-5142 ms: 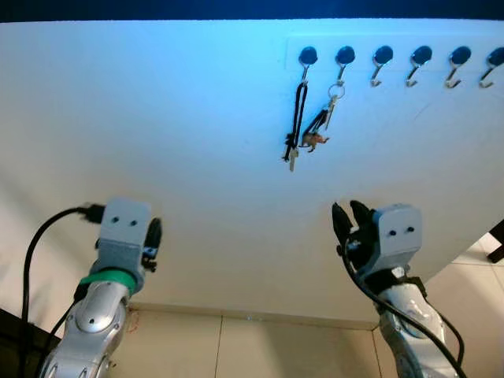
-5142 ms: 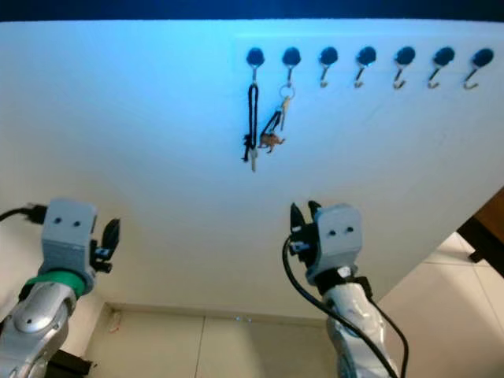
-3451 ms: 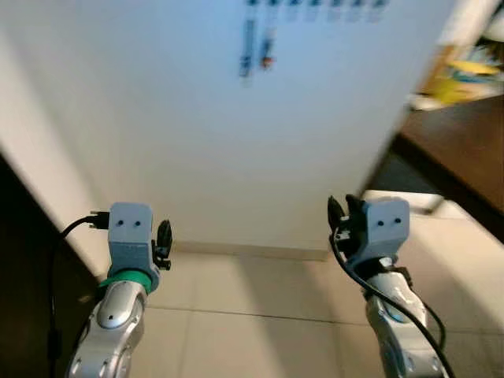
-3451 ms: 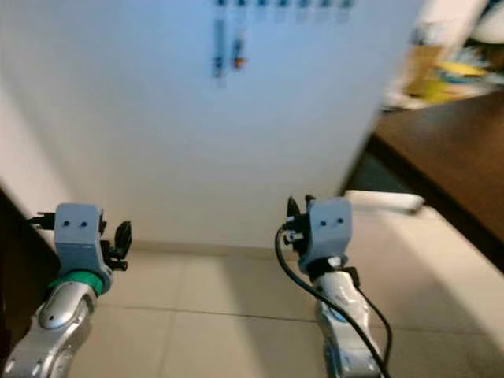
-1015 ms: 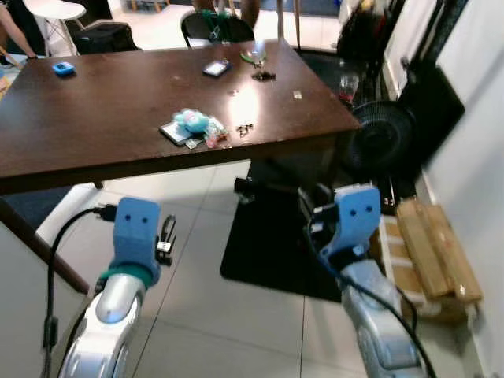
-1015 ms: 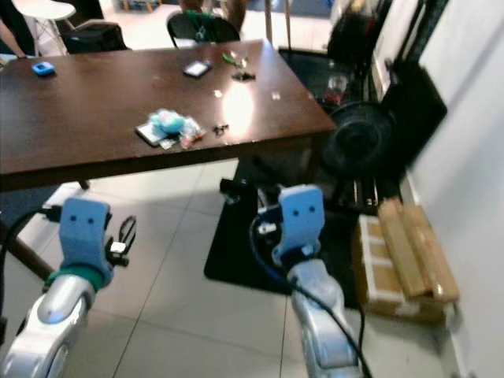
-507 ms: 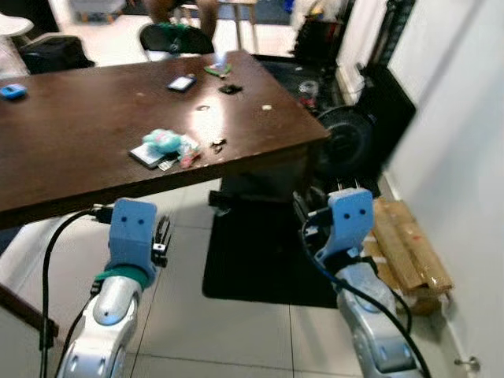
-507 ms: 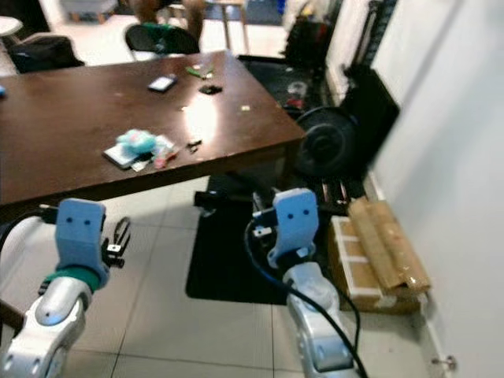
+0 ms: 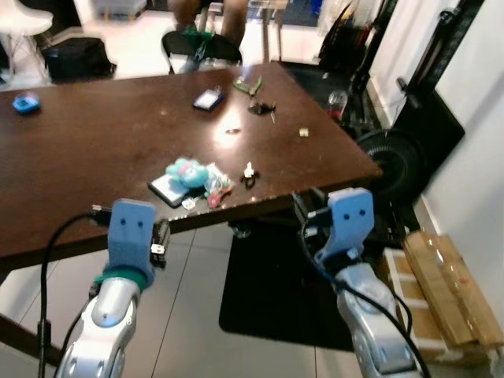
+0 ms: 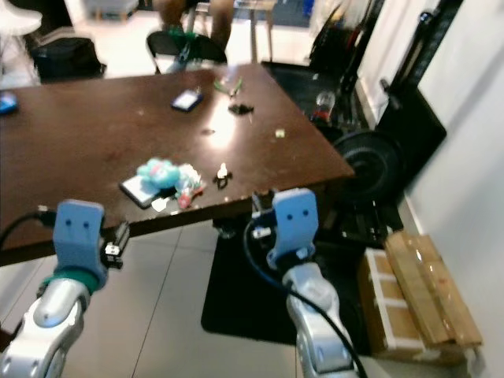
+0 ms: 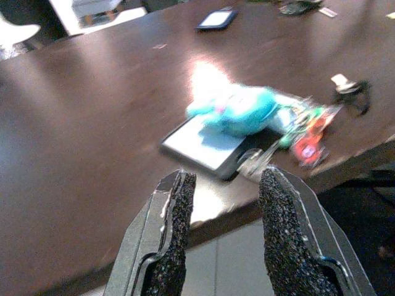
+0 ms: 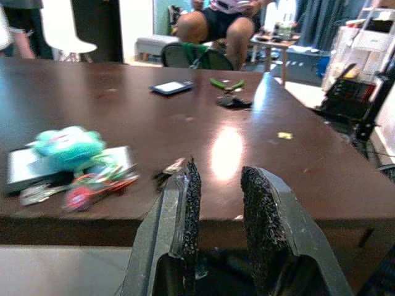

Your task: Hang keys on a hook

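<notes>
A bunch of keys with colourful charms [image 9: 214, 189] lies near the front edge of a dark brown table [image 9: 94, 150], beside a teal plush toy [image 9: 187, 169] that rests on a flat phone [image 9: 164, 190]. A smaller key with a black fob [image 9: 249, 174] lies just right of it. More dark keys [image 9: 261, 107] lie farther back. My left gripper [image 11: 226, 176] is open, held low before the table edge and aimed at the bunch [image 11: 303, 132]. My right gripper [image 12: 222, 168] is open by a narrow gap with nothing in it, level with the table edge, facing the smaller key [image 12: 170, 170].
A phone [image 9: 209, 98] and a blue object [image 9: 24, 102] lie farther back on the table. A person [image 12: 228, 18] sits behind a black chair [image 9: 198, 46]. On my right stand a black fan [image 9: 399, 168], cardboard boxes [image 9: 453, 295] and a white wall; a black mat [image 9: 276, 303] covers the floor.
The camera has swung from the hook wall round to the table, which now sits nearer and more central. Both arms are held as before, with nothing in the grippers.
</notes>
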### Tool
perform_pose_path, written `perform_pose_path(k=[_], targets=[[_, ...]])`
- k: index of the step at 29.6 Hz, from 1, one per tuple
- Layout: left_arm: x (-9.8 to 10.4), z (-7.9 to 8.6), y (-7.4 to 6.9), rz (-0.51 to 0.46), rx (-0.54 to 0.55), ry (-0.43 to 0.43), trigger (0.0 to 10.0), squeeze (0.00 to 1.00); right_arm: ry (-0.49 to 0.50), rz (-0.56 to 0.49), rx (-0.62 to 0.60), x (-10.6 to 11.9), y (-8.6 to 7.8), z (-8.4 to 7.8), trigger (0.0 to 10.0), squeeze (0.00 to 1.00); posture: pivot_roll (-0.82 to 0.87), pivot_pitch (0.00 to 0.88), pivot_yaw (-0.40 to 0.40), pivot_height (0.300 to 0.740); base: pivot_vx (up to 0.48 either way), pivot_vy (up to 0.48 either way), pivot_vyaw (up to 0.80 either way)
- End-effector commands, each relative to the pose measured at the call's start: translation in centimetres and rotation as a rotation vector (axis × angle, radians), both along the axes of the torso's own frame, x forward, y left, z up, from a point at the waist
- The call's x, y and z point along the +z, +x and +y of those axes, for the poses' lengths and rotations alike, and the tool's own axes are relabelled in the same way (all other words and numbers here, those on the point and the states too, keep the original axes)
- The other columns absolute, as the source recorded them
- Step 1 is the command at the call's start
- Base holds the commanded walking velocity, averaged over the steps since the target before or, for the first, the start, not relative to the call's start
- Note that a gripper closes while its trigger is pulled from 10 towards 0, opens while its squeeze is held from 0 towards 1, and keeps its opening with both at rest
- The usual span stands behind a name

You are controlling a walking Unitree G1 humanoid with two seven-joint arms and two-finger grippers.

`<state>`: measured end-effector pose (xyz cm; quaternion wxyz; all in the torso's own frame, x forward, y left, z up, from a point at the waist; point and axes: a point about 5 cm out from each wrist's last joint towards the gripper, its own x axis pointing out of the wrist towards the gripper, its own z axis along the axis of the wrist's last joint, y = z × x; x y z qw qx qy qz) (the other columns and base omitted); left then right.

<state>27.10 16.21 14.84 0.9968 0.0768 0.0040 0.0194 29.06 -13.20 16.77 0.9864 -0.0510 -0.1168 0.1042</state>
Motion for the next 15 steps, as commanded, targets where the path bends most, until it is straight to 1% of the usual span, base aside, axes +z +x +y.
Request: perform_pose_path(k=[1,15], targets=[[-0.31,-0.32,-0.11,0.013,-0.009,0.002,10.0,0.00,-0.001,0.013,-0.010,-0.26,-0.06,-0.25,10.0,0.00,-0.12,0.016,0.102,0.740,0.461,0.000,0.00],[-0.30,-0.26,-0.02,0.012,-0.007,0.005,10.0,0.00,0.000,0.011,-0.009,-0.21,0.02,-0.20,10.0,0.00,-0.12,0.016,0.105,0.740,0.460,0.000,0.00]])
